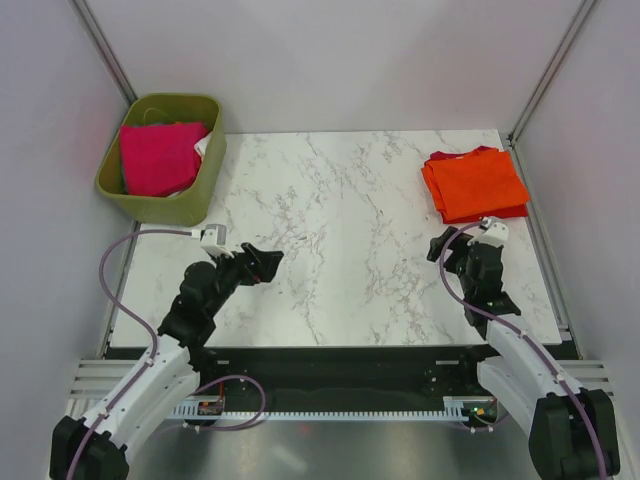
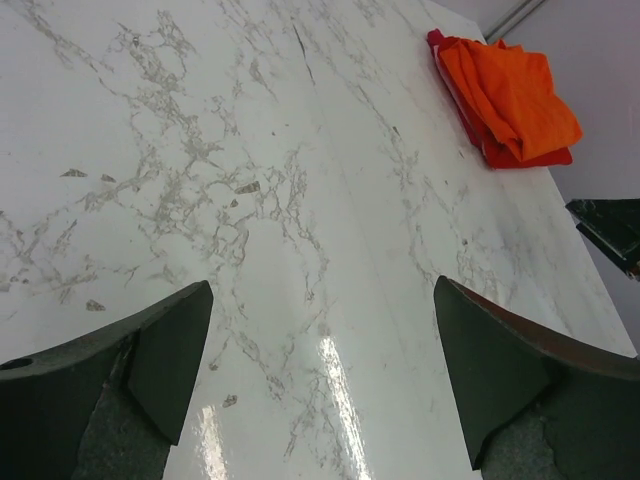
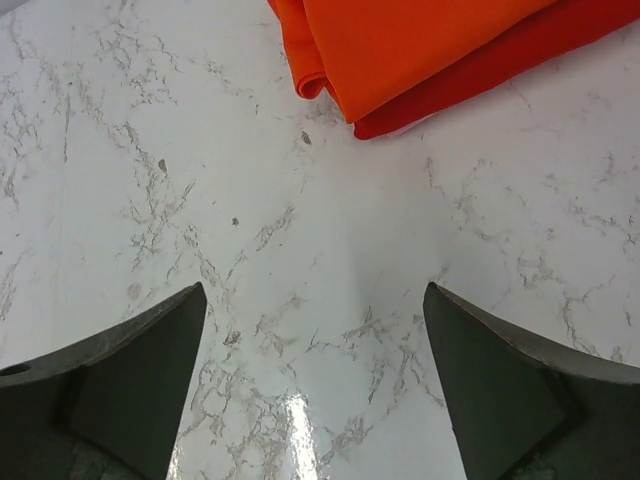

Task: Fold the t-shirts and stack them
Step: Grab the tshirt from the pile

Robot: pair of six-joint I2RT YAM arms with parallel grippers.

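Partly done, I judge: an orange shirt (image 1: 478, 180) lies folded on a red shirt (image 3: 530, 50) at the upper right of the bench (image 1: 340, 220). A pink shirt (image 1: 155, 158) sits in the basket (image 1: 205, 190) at upper left, not yet folded or stacked. The left pincer (image 2: 322, 290) and right pincer (image 3: 315, 290) both gape wide, holding nothing.

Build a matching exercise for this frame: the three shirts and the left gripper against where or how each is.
1 magenta shirt
2 orange shirt
3 red shirt
4 left gripper

A topmost layer, far right
B inside the green basket
C open over the table
D beneath the orange shirt

Pairs: 1-B, 2-A, 3-D, 4-C
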